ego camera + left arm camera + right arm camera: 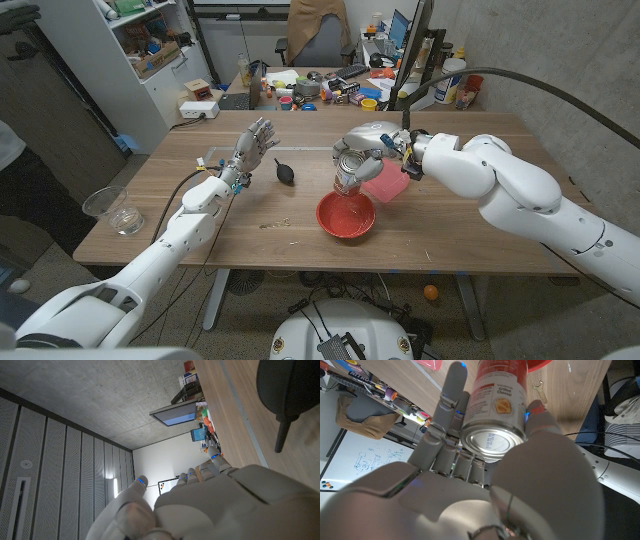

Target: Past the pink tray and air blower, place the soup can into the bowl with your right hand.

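My right hand grips the soup can, tilted just above the far rim of the red bowl. The pink tray lies right beside it, the black air blower to the left. My left hand is raised, fingers spread, empty. The right wrist view shows the can's label.

A white shelf unit stands left of a cluttered desk and grey chair.

Soup can above bowl; tray behind; air blower left.
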You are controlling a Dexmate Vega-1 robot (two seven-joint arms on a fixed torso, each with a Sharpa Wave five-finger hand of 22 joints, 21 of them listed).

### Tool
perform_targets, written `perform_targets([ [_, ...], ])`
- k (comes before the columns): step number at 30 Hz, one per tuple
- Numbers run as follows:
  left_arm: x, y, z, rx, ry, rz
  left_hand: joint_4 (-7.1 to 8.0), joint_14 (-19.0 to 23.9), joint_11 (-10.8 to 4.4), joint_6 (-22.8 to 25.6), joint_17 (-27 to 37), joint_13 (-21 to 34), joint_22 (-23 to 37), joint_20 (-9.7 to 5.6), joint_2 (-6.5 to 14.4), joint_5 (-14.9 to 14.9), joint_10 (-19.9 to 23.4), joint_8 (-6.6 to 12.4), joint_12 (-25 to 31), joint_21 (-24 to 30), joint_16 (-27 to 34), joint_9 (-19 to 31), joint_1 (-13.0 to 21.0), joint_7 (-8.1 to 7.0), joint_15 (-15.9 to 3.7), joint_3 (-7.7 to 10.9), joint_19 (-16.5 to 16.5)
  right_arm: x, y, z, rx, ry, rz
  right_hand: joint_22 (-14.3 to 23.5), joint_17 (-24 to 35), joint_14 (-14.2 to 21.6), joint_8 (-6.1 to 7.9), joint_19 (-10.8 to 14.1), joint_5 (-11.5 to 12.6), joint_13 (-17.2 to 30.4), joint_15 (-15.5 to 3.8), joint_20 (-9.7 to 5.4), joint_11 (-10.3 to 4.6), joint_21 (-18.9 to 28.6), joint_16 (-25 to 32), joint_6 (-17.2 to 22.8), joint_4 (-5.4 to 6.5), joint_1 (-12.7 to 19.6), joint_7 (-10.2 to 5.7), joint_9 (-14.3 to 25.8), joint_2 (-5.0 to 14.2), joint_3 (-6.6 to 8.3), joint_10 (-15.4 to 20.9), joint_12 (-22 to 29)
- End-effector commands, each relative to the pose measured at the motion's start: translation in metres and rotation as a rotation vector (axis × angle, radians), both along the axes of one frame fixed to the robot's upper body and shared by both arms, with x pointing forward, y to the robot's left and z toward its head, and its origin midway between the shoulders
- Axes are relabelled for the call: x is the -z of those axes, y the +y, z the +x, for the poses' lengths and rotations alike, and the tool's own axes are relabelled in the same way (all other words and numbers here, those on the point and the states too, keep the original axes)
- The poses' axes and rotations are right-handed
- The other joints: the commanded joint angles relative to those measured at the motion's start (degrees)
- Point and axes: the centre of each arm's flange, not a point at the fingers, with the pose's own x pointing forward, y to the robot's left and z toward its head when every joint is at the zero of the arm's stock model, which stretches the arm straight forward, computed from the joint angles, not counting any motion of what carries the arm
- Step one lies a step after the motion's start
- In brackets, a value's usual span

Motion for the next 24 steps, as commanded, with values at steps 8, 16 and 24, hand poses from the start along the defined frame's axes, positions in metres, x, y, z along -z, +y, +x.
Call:
perform_targets([
  [8, 0.002, -0.001, 0.002, 0.003, 0.019, 0.017, 0.03, -3.13, 0.29, -2.3, 0.15, 0.31, 0.22, 0.1, 4.83, -0.1, -4.31, -0.11, -0.13, -0.35, -0.11, 0.16, -0.66, 0.55, 0.14, 0.47, -4.57, 0.019, 0.011, 0.019, -0.001, -0.001, 0.007, 0.04, 0.14, 13.3, 0.1, -2.27, 0.0, 9.91, -12.65, -1.72, -1.09, 0.74, -0.53, 0.92, 0.19, 24.82, 0.04, 0.04, 24.17, -0.15, 2.17, 4.0],
  [16, 0.002, -0.002, 0.003, 0.003, 0.023, 0.023, 0.03, -3.15, 0.29, -2.28, 0.15, 0.31, 0.23, -0.03, 4.82, -0.11, -4.3, -0.09, -0.12, -0.38, -0.12, 0.16, -0.67, 0.44, 0.02, 0.49, -4.54, 0.028, 0.014, 0.029, 0.0, 0.024, 0.003, -0.01, 0.23, 13.35, 0.11, -2.38, 0.0, 10.06, -12.63, -1.73, -1.1, 0.9, -0.56, 0.99, 0.25, 24.88, 0.04, 0.0, 24.16, -0.24, 2.34, 4.08],
  [24, 0.002, -0.003, 0.002, 0.004, 0.026, 0.03, 0.04, -3.2, 0.27, -2.34, 0.15, 0.31, 0.24, 0.08, 4.82, -0.12, -4.38, -0.1, -0.15, -0.44, -0.13, 0.16, -0.69, 0.49, 0.13, 0.5, -4.6, 0.044, 0.02, 0.04, -0.007, 0.072, -0.016, -0.06, 0.33, 13.38, 0.18, -2.47, 0.0, 10.15, -12.63, -1.72, -1.03, 1.06, -0.59, 1.14, 0.32, 24.91, -0.08, -0.02, 24.12, -0.35, 2.38, 4.09],
])
